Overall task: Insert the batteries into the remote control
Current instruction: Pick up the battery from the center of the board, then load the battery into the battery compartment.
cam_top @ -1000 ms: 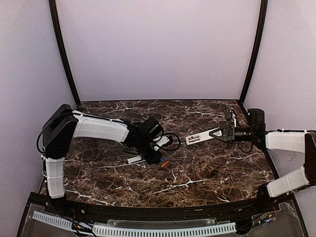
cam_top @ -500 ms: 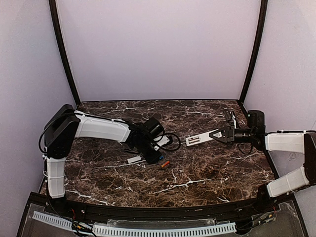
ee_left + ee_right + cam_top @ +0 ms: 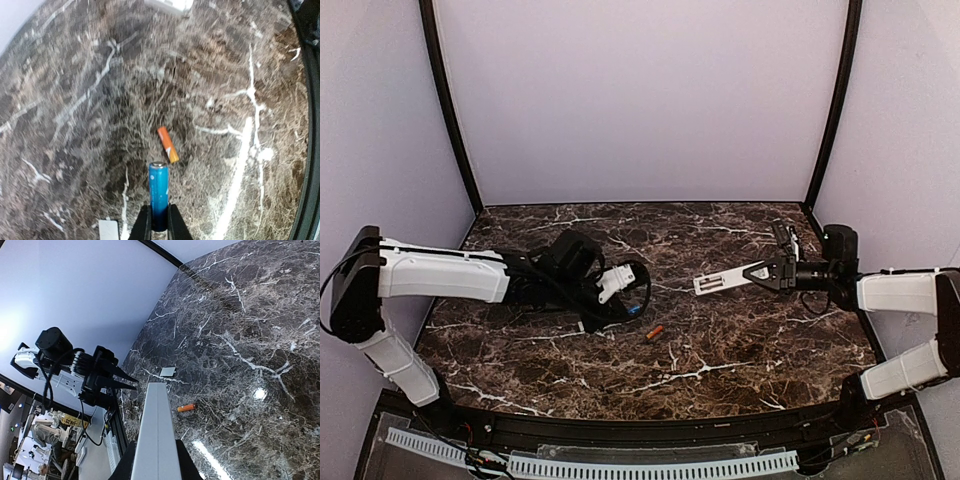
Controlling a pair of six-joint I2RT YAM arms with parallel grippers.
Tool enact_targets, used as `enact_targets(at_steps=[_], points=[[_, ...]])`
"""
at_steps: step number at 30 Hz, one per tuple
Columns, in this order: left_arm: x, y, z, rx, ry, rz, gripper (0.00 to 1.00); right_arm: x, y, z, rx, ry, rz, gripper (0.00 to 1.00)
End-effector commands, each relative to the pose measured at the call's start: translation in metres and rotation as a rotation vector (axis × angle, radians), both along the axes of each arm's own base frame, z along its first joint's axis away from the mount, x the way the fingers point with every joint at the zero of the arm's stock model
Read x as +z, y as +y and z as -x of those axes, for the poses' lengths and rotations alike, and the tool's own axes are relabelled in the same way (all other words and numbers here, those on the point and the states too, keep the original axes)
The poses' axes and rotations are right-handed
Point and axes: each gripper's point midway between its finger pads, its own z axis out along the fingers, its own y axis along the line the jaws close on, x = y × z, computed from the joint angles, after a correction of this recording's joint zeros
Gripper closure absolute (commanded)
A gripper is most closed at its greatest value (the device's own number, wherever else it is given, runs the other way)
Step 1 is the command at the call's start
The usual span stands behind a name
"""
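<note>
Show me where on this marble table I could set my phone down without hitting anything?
Bare table along the back wall, and front right between the orange battery and the right arm. Crowded centre-left: left gripper holding the blue battery, white cover. The right gripper holds the remote mid-table.

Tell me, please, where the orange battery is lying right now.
In the overhead view, the orange battery lies on the marble table near its middle, just right of the left claw, which grips the blue battery.
</note>
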Motion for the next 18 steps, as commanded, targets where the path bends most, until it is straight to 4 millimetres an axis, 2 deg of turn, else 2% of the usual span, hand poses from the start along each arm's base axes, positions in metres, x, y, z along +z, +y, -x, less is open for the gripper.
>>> enact_targets(at_steps=[1,10,18], points=[[0.053,-0.014,0.012,-0.153,-0.153,0.169,1.00,0.016,0.014,0.015,0.060,-0.059,-0.045,1.00],[0.091,-0.011,0.031,-0.255,-0.231,0.215,1.00,0.025,0.043,0.028,0.125,-0.074,-0.094,1.00],[0.102,-0.013,0.045,-0.314,-0.288,0.225,1.00,0.023,0.067,0.038,0.183,-0.058,-0.121,1.00]])
